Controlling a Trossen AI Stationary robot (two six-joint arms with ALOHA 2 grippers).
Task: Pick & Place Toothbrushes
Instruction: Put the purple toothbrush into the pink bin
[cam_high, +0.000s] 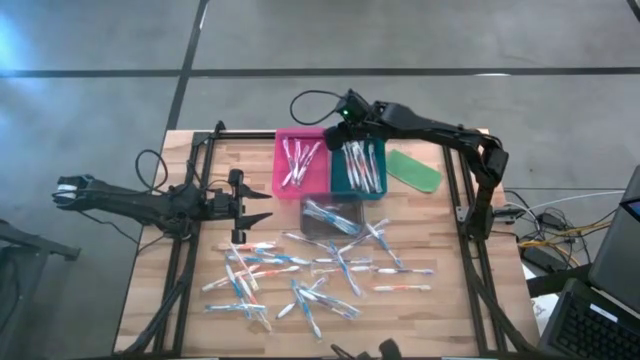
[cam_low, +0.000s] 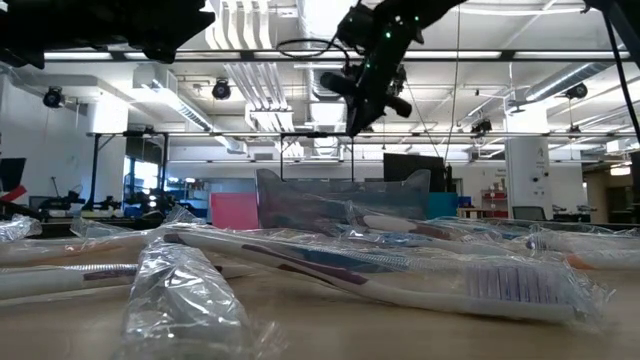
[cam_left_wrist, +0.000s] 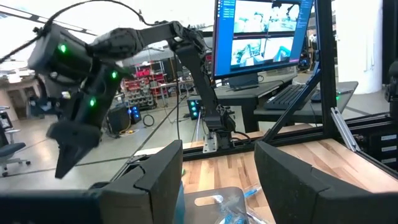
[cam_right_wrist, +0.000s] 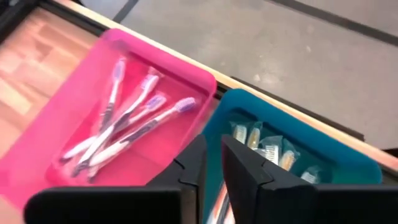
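The right claw (cam_right_wrist: 212, 163), fingers nearly pressed together and holding nothing visible, hangs over the pink tray (cam_high: 287, 185) and teal tray (cam_high: 341, 184). Toothbrushes (cam_high: 310, 272) scatter the near table (cam_high: 180, 280); wrapper print is unreadable. The left claw (cam_high: 262, 204) is spread.

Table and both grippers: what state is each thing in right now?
Pink tray: holds a few toothbrushes.
Teal tray: holds wrapped toothbrushes.
Clear tray: few inside.
Loose toothbrushes: scattered on table.
Right gripper: above the trays, nearly shut, empty.
Left gripper: open, waiting.
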